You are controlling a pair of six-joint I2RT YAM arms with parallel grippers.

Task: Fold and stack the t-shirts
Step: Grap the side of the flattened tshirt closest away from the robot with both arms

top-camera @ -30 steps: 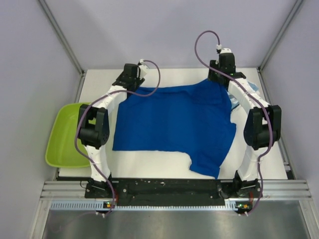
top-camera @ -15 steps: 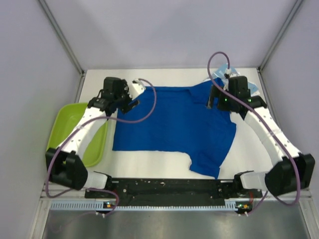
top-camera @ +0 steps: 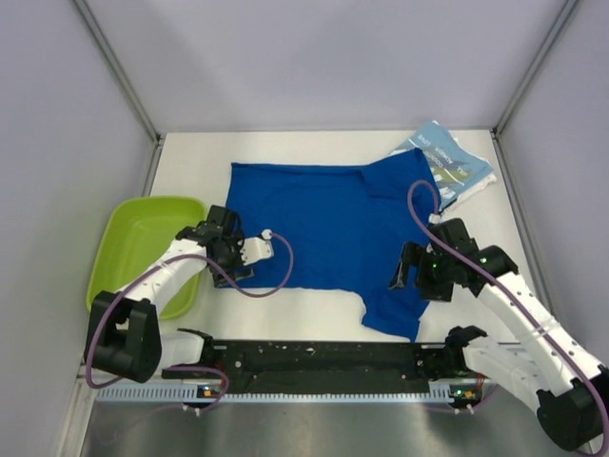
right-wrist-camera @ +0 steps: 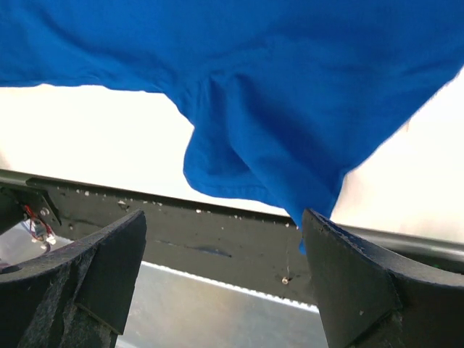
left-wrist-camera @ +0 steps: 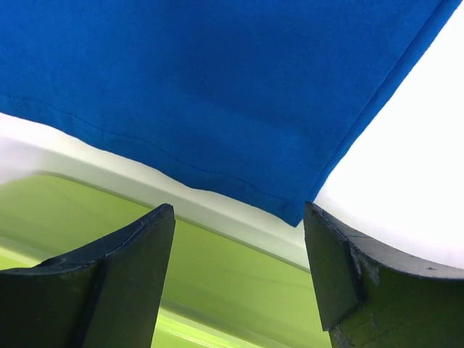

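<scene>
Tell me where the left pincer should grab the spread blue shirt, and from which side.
Probably the near-left hem corner of the blue shirt, coming from the tub side: that corner lies flat and uncovered, pointing between the fingers of the open left pincer.

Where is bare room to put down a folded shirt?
Bare table shows in the far left corner beyond the tub, and in the strip between the blue shirt and the rail. Crowded: the right side, with the teal shirt and right arm.
</scene>
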